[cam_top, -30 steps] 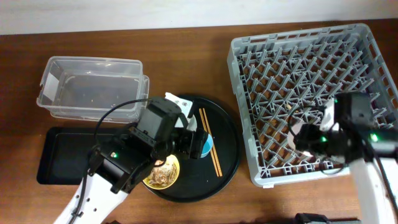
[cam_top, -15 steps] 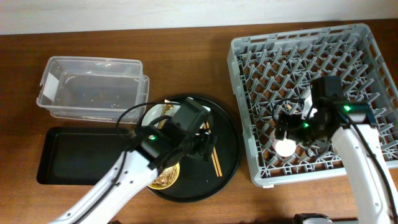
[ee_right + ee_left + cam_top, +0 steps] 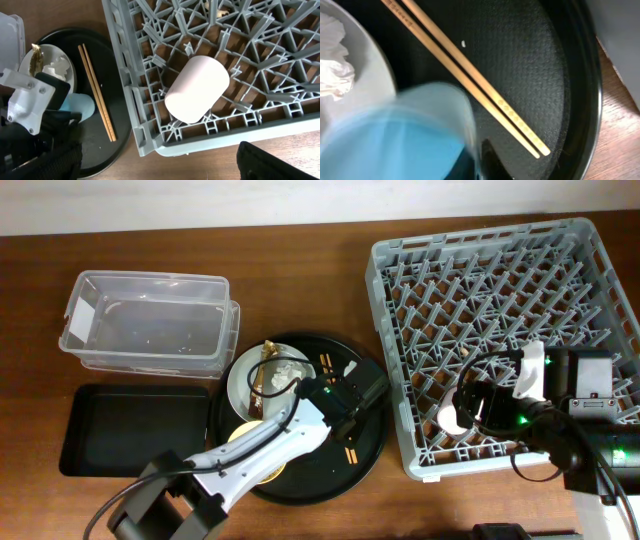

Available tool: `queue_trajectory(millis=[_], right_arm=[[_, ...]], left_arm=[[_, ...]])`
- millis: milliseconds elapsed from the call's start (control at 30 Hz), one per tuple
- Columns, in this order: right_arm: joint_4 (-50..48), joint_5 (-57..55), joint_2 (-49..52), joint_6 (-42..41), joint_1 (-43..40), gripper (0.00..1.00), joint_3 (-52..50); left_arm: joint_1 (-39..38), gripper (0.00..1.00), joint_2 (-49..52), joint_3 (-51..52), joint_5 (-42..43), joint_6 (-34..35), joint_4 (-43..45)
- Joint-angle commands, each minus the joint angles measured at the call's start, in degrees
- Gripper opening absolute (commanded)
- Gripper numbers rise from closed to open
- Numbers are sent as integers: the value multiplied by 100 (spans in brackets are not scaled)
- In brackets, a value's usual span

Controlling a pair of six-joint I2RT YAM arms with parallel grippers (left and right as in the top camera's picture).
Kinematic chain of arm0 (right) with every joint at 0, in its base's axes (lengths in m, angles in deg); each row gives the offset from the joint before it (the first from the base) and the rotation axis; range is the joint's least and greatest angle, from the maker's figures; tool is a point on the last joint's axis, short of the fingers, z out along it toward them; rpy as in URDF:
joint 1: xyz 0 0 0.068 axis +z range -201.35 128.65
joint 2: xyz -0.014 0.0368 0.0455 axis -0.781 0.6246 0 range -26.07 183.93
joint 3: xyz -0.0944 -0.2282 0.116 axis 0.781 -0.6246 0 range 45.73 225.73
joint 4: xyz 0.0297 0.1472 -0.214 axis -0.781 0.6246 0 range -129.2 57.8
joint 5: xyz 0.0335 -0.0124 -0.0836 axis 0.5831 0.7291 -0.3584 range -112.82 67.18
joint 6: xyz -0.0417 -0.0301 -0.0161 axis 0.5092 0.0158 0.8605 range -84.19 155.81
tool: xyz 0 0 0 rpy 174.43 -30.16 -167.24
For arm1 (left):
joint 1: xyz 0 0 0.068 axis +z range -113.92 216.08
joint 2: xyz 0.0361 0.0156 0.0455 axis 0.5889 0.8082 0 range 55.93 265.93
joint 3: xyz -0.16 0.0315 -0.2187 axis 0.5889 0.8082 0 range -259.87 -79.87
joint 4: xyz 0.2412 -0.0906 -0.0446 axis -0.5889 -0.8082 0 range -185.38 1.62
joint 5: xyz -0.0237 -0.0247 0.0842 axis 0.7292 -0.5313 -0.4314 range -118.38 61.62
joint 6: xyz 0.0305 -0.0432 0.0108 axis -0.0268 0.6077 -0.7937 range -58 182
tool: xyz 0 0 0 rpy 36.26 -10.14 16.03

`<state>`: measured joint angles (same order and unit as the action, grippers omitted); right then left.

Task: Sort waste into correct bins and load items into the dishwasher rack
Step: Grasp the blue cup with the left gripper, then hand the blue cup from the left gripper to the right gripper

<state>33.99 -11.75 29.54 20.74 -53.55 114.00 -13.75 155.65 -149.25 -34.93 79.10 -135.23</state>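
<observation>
My left gripper (image 3: 345,395) is over the round black tray (image 3: 372,442), shut on the wall of the light-blue cup (image 3: 395,135), which fills the lower left of the left wrist view. Two wooden chopsticks (image 3: 470,75) lie beside the cup on the tray. The pale grey plate (image 3: 240,380) holds a crumpled white napkin (image 3: 292,368) and a brown wrapper strip (image 3: 263,380). My left arm mostly hides the yellow bowl (image 3: 236,438). The pink cup (image 3: 197,90) lies on its side in the dishwasher rack (image 3: 500,290). My right gripper (image 3: 160,162) hangs open above the rack, holding nothing.
The clear tub (image 3: 150,320) stands at the back left with a few scraps in it. The shallow black tray (image 3: 130,430) lies in front of it. The rack's near-left corner (image 3: 150,140) sits close to the round tray's rim.
My left gripper swung right across the round tray and shut on the light-blue cup. My right gripper opened fully, left the pink cup in the rack and drew back.
</observation>
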Motion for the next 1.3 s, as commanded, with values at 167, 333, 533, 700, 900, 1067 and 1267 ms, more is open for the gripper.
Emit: queue_trajectory(millis=[167,333,533,700,900,1067,1267], right_arm=[[59,498,-2,813,31,99,85],[-20,2852,-2,2398,33,99,85],[-1172,5265,190,2439,487,99,79],[-2520,5042,520,1644,1320,100,81],[-3453,5560,590,1449,1676,93,81],[-3442,5521,605,1445,1950,76,81],[-3136,4861,601,1263,1943,69,81]], left_arm=[[507,0,-1384,-697,1320,-190,-417],[2398,0,-2708,-717,6076,-1054,256],[3300,0,-2892,-717,8566,-1510,470],[3296,0,-2894,-717,8616,-1676,481],[3296,0,-2894,-717,8629,-1674,479],[3296,0,-2894,-717,8625,-1799,485],[3296,0,-2894,-717,8601,-1805,487]])
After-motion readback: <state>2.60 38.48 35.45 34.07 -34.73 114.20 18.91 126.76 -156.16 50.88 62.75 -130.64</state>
